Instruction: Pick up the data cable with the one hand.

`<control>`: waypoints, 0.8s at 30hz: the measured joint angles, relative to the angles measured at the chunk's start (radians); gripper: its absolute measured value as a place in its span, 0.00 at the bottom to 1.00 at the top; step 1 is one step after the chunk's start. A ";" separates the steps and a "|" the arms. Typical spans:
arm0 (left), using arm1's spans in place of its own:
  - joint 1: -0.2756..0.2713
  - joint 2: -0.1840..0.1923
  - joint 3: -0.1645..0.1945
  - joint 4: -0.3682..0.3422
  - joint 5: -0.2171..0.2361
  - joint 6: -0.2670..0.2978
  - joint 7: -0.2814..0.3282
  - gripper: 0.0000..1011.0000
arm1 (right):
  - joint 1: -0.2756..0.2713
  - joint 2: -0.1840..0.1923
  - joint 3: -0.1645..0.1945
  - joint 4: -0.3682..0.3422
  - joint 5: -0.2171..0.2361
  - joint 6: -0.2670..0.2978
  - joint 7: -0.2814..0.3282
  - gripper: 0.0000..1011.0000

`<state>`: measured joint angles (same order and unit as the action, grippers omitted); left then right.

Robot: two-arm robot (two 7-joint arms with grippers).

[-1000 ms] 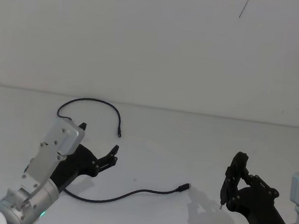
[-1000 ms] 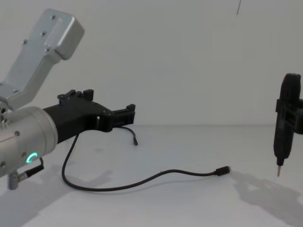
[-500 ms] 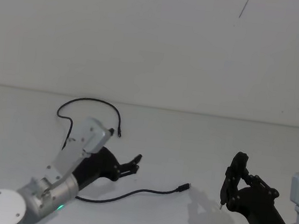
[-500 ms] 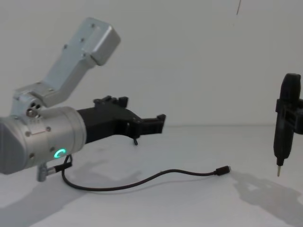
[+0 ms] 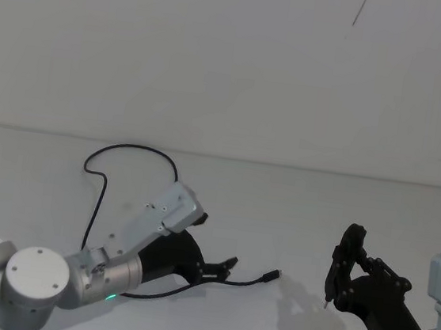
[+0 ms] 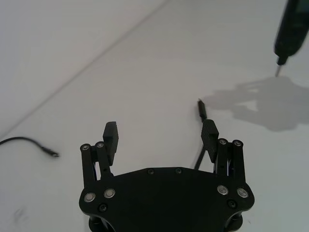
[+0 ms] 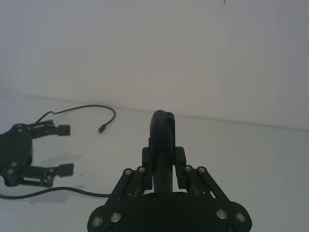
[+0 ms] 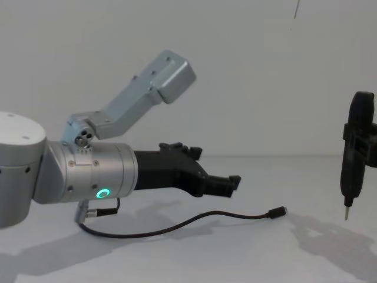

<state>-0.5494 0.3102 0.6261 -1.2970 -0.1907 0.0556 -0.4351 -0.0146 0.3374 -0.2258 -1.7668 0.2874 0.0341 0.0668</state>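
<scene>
1. Looking down in the head view, the left end effector (image 5: 221, 266) hangs low over the desk (image 5: 279, 211) with its fingers apart. The data cable (image 5: 135, 147) loops at the far side, runs under the left arm and comes out beneath the fingertips. Its plug (image 5: 271, 276) lies just beyond them, toward the robot's right. The right end effector (image 5: 343, 263) is well apart on the right, fingers closed around a black tool.
2. In the left wrist view, the left end effector (image 6: 160, 137) shows a wide gap between its two pads (image 6: 111, 137). The data cable (image 6: 198, 158) passes right beside the other pad, at the edge of the gap. The plug (image 6: 201, 109) pokes out past that pad's tip.
3. In the right wrist view, the right end effector (image 7: 162, 125) is gripping the black tool. Farther off, the left end effector (image 7: 62, 150) stands spread, with the data cable (image 7: 72, 192) trailing along the desk near it.
4. In the chest view, the left end effector (image 8: 228, 183) hovers above the data cable (image 8: 177, 226), not touching it. The plug (image 8: 277, 212) rests on the desk (image 8: 265, 253) between the two end effectors.
</scene>
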 joint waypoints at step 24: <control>-0.111 -0.010 0.044 0.151 0.002 0.014 -0.200 0.99 | 0.000 0.000 0.000 0.000 0.000 0.000 0.000 0.27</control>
<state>-0.6606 0.3003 0.6699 -1.1457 -0.1890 0.0694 -0.6355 -0.0146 0.3374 -0.2259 -1.7668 0.2874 0.0341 0.0668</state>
